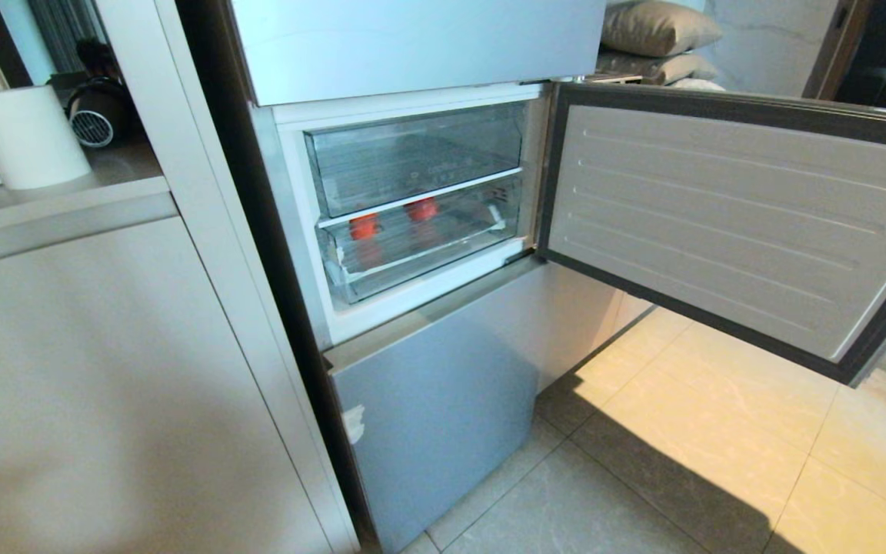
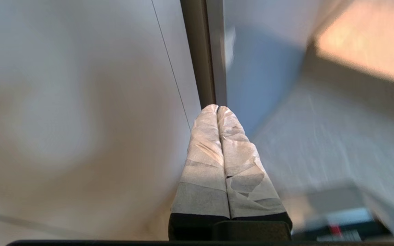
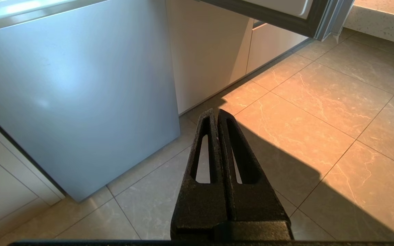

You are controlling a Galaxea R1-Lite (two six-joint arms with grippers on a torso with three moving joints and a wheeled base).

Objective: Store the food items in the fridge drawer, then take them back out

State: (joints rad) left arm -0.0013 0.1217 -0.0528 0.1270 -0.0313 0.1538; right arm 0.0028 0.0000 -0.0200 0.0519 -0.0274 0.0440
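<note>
Nearest the head camera, the white cabinet (image 1: 104,369) is filling the left side, with a white cylinder (image 1: 26,137) sitting on its counter. To its right the fridge (image 1: 443,400) is standing with its middle door (image 1: 735,223) swung wide open toward the right. Inside, a clear upper bin (image 1: 416,158) is sitting above the fridge drawer (image 1: 424,242), which is pushed in. The two food items (image 1: 364,226) are lying in that drawer, side by side and slightly apart (the second one (image 1: 422,208) is sitting further right and back).

Neither arm is showing in the head view. The left gripper (image 2: 217,108), its fingers wrapped in white tape, is pressed together and holding nothing, pointing at the seam between cabinet and fridge. The right gripper (image 3: 215,113) is likewise closed tight and empty, hanging above the floor tiles (image 3: 320,112) beside the fridge's lower panel (image 3: 80,95).
</note>
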